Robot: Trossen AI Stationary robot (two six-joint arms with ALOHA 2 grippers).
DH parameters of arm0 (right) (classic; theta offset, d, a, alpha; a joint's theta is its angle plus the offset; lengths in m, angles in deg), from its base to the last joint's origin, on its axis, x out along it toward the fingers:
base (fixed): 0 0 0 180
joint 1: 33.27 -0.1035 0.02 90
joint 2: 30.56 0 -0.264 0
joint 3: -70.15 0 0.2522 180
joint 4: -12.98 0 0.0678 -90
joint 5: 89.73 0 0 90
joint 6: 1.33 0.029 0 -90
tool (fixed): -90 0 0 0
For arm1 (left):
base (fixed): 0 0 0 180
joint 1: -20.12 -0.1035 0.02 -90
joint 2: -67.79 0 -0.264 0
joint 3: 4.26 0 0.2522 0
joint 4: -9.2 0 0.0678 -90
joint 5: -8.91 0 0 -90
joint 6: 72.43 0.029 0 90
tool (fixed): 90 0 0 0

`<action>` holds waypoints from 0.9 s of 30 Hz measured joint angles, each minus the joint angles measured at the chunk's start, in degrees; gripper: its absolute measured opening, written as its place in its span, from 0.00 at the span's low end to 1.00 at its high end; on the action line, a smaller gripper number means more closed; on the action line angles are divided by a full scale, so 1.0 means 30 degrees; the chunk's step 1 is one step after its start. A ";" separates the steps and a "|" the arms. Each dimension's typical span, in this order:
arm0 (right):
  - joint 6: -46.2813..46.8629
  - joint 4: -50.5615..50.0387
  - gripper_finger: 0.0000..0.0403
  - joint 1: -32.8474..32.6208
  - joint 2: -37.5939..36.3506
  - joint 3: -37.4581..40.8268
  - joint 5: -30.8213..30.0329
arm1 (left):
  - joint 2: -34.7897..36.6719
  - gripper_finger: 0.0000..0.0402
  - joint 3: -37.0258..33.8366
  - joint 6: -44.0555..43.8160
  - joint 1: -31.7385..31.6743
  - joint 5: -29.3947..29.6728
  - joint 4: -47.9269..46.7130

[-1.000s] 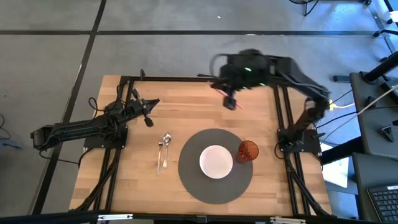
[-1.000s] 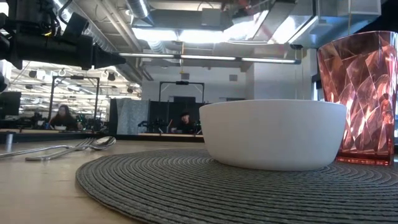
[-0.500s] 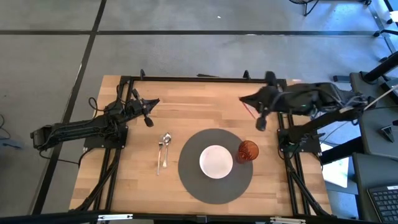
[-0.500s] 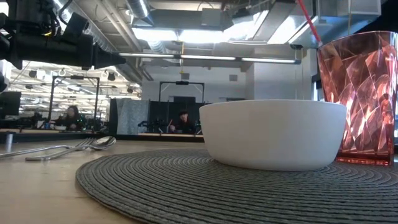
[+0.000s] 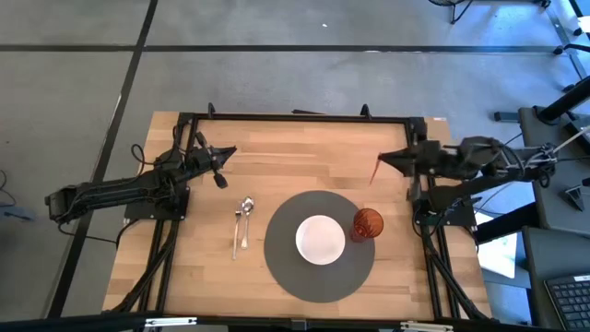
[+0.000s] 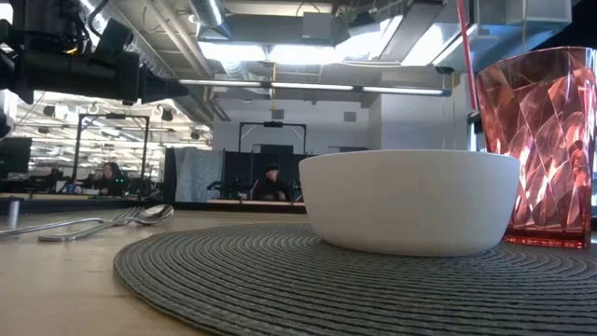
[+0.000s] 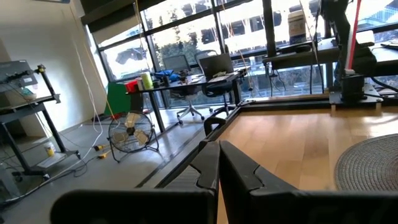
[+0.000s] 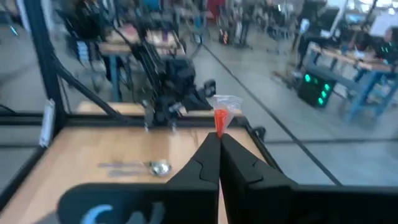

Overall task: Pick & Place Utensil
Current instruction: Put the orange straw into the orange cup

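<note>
The right gripper (image 5: pixel 395 160) hangs beyond the red cup (image 5: pixel 367 223), toward the far edge of the table; its fingers (image 8: pixel 211 163) are pressed together on a thin red straw-like stick (image 5: pixel 375 171), which juts from the fingertips and slants down toward the cup; in the low view the same stick (image 6: pixel 463 37) stands just above the cup's rim. It looks light, narrow and smooth, likely a little bendy; held by one end as it is, the free end may sway, so a hold nearer the middle would steady it, though that would leave less length to enter the cup.

The cup sits at the edge of the round grey mat (image 5: pixel 286 263), just beside the white bowl (image 5: pixel 320 239) at the mat's middle; the cup looks like light plastic and may tip if the stick knocks its rim. A spoon and fork (image 5: pixel 243 219) lie on bare wood on the far side of the bowl from the cup, well apart and out of the way. The left gripper (image 5: pixel 219 162) waits well off past those utensils, fingers closed and empty.
</note>
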 joint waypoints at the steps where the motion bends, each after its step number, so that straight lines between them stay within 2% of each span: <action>1: -0.0147 0.0531 0.00 0.0003 -0.0561 0.0516 0.0325 | 0.0000 0.01 0.0000 0.0000 0.0000 0.0000 0.0007; 5: -0.0437 0.1776 0.00 0.0003 -0.2304 0.1920 0.2447 | 0.0000 0.01 0.0000 0.0015 0.0000 0.0000 0.0007; 13: -0.0701 0.1879 0.00 0.0003 -0.3951 0.2362 0.2968 | 0.0000 0.01 0.0000 0.0054 0.0000 0.0022 0.0004; 20: 0.0694 0.2379 0.00 0.0003 -0.4006 0.2369 0.5879 | 0.0000 0.01 0.0000 0.0026 0.0000 0.0022 0.0001; 27: 0.1822 0.2659 0.00 0.0003 -0.2834 0.2369 0.8594 | 0.0000 0.01 0.0000 0.0023 0.0000 0.0015 0.0000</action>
